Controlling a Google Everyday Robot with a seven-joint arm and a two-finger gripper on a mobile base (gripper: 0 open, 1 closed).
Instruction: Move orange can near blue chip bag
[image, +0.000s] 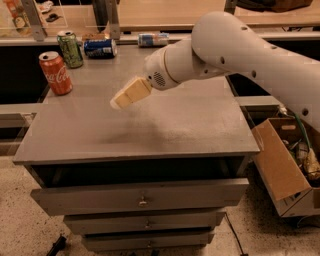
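Note:
The orange can (56, 73) stands upright at the back left of the grey cabinet top (180, 125); it is red-orange with white script and a silver top. My gripper (125, 96) hangs above the middle of the top, to the right of the can and well apart from it, with nothing seen in it. A small blue and silver item (153, 39) lies at the back edge. I cannot tell whether it is the blue chip bag.
A green can (70, 49) stands behind the orange can, and a blue can (100, 48) lies on its side next to it. The white arm (240, 55) reaches in from the right. An open cardboard box (285, 170) sits on the floor at right. Drawers are below.

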